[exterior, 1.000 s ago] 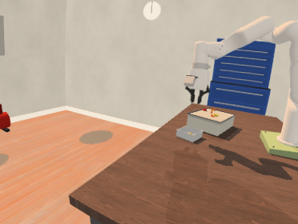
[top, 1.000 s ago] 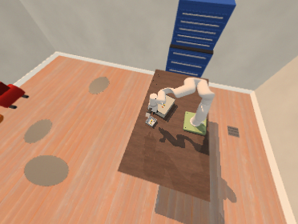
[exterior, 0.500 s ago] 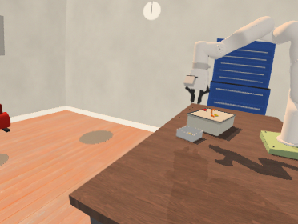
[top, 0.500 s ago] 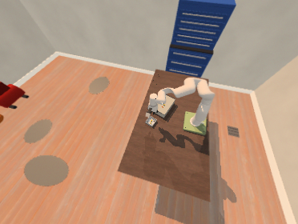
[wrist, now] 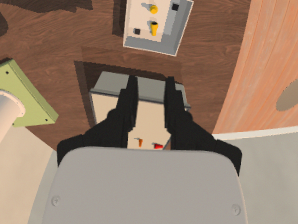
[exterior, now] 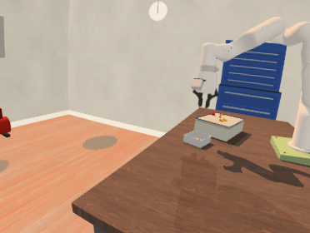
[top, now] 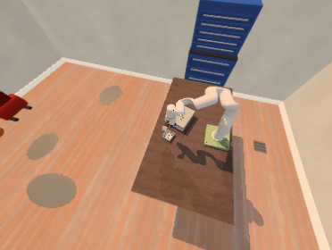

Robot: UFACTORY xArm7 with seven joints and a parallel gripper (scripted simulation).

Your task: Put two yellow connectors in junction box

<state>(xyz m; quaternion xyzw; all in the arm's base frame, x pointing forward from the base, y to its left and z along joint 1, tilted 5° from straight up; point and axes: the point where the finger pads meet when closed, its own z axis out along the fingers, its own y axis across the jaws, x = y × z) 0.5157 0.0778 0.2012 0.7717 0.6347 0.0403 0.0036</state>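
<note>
The steel junction box [wrist: 157, 19] lies open on the table, and two yellow connectors [wrist: 152, 8] [wrist: 153, 28] lie inside it. The box also shows in the exterior view [exterior: 197, 138], beside the tool case [exterior: 219, 126]. A red connector [wrist: 158, 147] and an orange one [wrist: 139, 141] lie on the case lid [wrist: 143, 106]; others are hidden behind my hand. My gripper [wrist: 151, 87] [exterior: 206, 100] hangs high above the case, near its edge. Its fingers stand a little apart, with nothing between them.
The arm's green base plate [exterior: 289, 150] sits on the table to the right of the case. A blue drawer cabinet [exterior: 250, 85] stands behind the table. The table edge and the wooden floor are close beside the box [top: 168, 136].
</note>
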